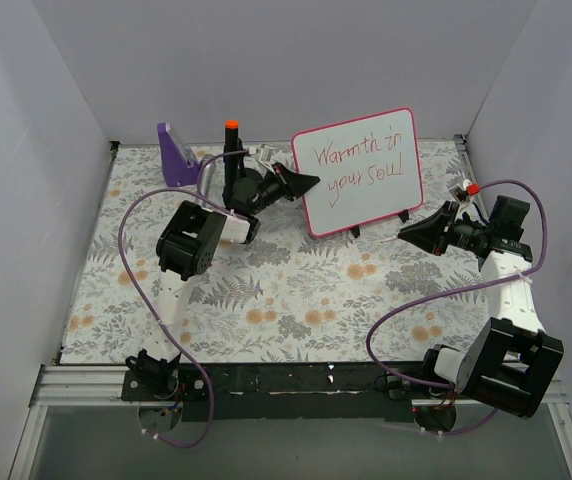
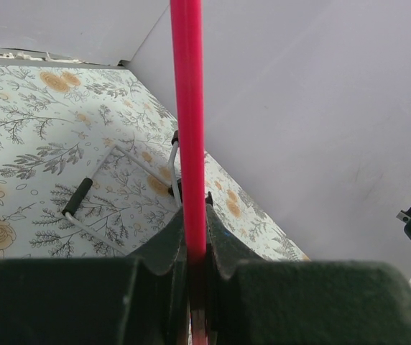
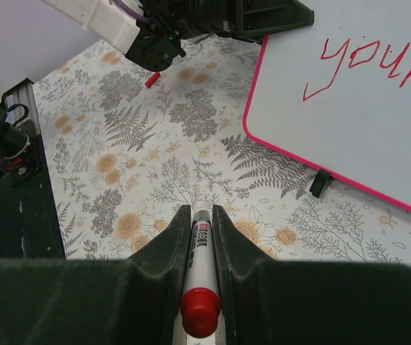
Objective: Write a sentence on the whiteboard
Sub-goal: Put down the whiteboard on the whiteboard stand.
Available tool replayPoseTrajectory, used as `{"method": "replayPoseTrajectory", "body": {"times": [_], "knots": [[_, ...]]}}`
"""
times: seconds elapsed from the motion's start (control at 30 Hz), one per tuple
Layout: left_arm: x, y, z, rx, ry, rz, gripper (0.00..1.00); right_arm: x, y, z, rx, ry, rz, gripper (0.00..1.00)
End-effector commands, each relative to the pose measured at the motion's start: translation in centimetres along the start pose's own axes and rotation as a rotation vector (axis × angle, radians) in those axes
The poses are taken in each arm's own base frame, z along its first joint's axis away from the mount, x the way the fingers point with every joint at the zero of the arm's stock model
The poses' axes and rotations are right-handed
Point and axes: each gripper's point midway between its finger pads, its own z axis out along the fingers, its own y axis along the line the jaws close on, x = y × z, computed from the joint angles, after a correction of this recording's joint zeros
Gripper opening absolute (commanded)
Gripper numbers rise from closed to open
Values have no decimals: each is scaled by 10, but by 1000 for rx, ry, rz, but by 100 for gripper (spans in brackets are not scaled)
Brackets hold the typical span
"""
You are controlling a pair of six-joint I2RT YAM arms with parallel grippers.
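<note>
Only the top view shows the whole sentence (image 1: 361,160), both lines, on the whiteboard (image 1: 366,208) standing at 1 o'clock on the bench (image 1: 266,290). The right wrist view catches just "your". The left wrist view shows the left jaws clenched on the pink-red frame (image 2: 189,108), at the board's 9 o'clock edge. The right jaws, grasping a red-capped marker (image 3: 200,241), sit apart at its 4 o'clock. Open bench lies at 6 o'clock, and the back wall (image 1: 266,60) is close at 12.
</note>
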Motion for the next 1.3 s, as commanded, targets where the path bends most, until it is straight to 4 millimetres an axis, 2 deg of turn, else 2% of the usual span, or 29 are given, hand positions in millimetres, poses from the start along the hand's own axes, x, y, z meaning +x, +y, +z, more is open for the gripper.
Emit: {"method": "replayPoseTrajectory", "body": {"times": [0.0,0.1,0.2,0.3,0.4,0.57,0.63,0.67,0.77,0.8,0.83,0.87,0.93,0.97,1.0,1.03,1.07,1.1,1.13,1.17,1.2,1.23,1.27], "knots": [[-28,-36,2,67,-52,129,7,-13,1,0,-8,-6,-47,1],[-27,-35,0,60,-49,130,18,-13,0,0,-7,-5,-47,1],[-27,-34,0,47,-46,128,36,-13,0,0,-8,-5,-46,1],[-26,-34,0,44,-39,124,42,-13,1,0,-8,-4,-47,1],[-25,-33,0,41,-36,123,43,-12,0,0,-4,-2,-46,1],[-26,-34,-2,31,-32,129,52,-12,0,0,-5,-2,-46,1],[-27,-37,-2,25,-27,136,60,-12,-1,0,-3,-1,-46,1],[-28,-36,-5,13,-25,140,70,-12,0,0,-4,0,-46,1],[-36,-40,-8,-24,-28,155,82,-11,-1,0,2,3,-54,1],[-29,-36,-16,-53,-16,143,88,-12,-1,0,0,3,-52,1],[-36,-44,-19,-60,-26,147,89,-12,-1,-1,1,3,-55,1],[-34,-43,-24,-81,-25,146,98,-12,0,-1,0,4,-54,1],[-24,-35,-41,-153,-8,133,98,-12,0,-1,-1,4,-58,1],[-29,-43,-47,-165,-19,142,98,-12,0,-1,2,5,-63,1],[-30,-41,-53,-197,-28,140,98,-12,1,-1,4,5,-63,1],[-16,-35,-67,-237,5,122,98,-12,1,-1,2,6,-63,1],[-27,-50,-72,-233,-15,140,98,-13,1,-1,5,7,-71,1],[-30,-51,-79,-267,-28,134,98,-12,1,-1,6,8,-71,1],[-14,-45,-98,-322,10,110,98,-13,1,-1,8,8,-74,1],[-29,-62,-102,-321,-18,129,98,-13,1,-1,8,9,-75,1],[-31,-66,-111,-349,-23,129,98,-13,2,-1,7,9,-77,1],[-19,-54,-128,-443,23,106,98,-13,3,-1,5,9,-80,1],[-17,-56,-136,-476,40,100,98,-13,3,-1,7,10,-82,1]]}}
